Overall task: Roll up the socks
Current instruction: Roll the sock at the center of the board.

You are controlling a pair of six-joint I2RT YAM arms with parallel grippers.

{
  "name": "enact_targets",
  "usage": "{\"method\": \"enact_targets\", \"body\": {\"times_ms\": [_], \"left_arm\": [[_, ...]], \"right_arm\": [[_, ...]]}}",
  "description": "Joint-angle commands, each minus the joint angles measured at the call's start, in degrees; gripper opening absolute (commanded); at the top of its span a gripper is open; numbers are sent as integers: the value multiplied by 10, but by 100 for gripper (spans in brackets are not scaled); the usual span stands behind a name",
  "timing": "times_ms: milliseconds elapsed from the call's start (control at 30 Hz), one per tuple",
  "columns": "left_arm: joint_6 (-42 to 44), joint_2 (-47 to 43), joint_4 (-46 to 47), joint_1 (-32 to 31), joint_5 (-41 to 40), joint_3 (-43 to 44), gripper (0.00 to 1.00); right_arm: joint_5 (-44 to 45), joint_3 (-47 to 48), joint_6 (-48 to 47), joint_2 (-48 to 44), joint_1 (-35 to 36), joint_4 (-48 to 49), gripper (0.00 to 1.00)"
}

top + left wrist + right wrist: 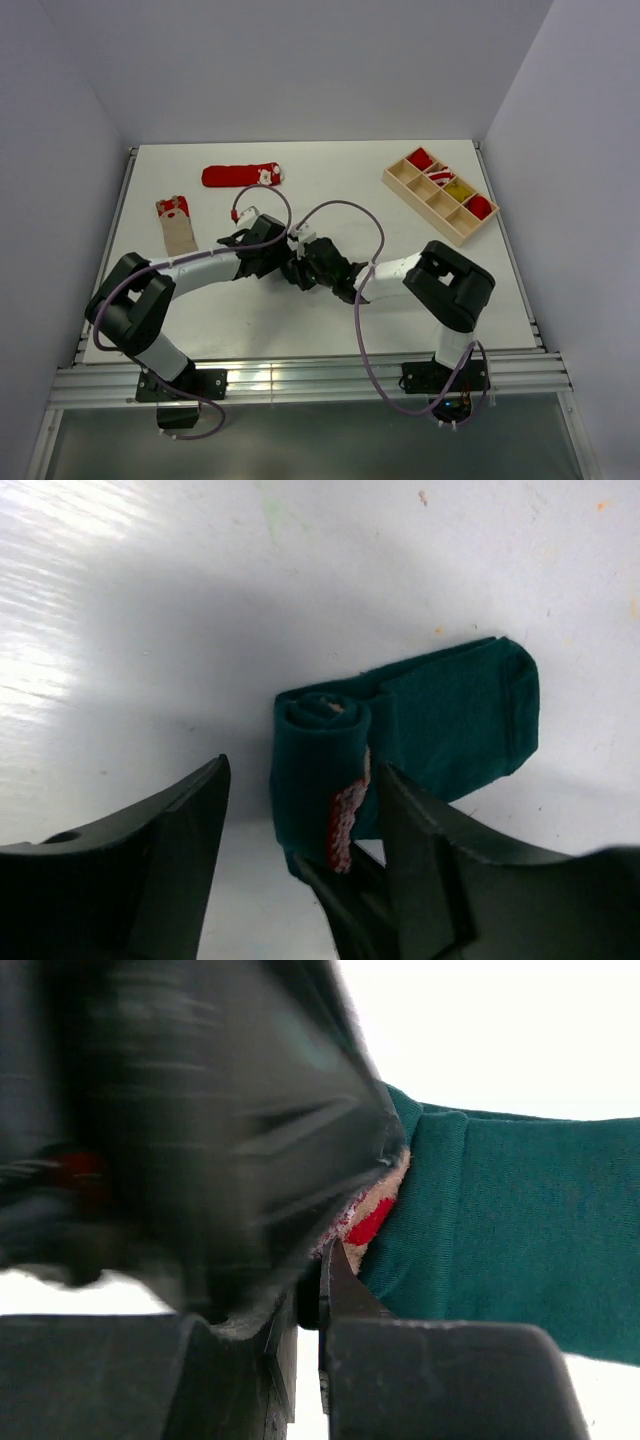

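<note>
A dark green sock (455, 720) lies on the white table, partly rolled. Its roll (318, 755) stands between the fingers of my left gripper (303, 770), which is open and straddles it without pinching. My right gripper (322, 1260) comes in from the opposite side and is shut on the roll's end, where the red-and-white figure (372, 1222) shows. Seen from above, both grippers (290, 265) meet mid-table and hide the green sock. A red sock (243, 176) lies flat at the back. A beige sock (177, 224) with a red cuff lies at the far left.
A wooden compartment tray (408, 186) sits at the back right with red and yellow rolled pieces in it. Purple cables loop over both arms. The table's metal rail (300, 372) runs along the near edge.
</note>
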Motion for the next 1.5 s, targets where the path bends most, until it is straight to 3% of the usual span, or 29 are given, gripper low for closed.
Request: {"method": "enact_targets", "body": {"times_ms": [0, 167, 500, 833, 1467], "left_arm": [[-3, -46, 30, -6, 10, -26, 71], [-14, -84, 68, 4, 8, -62, 74], [-21, -104, 145, 6, 30, -114, 72], [-32, -72, 168, 6, 36, -117, 69], [-50, 4, 162, 7, 13, -93, 61]], "right_arm": [[-129, 9, 59, 25, -46, -47, 0], [-285, 6, 109, 47, -103, -20, 0], [-472, -7, 214, 104, -194, 69, 0], [-529, -3, 256, 162, -228, 110, 0], [-529, 8, 250, 178, -232, 91, 0]]}}
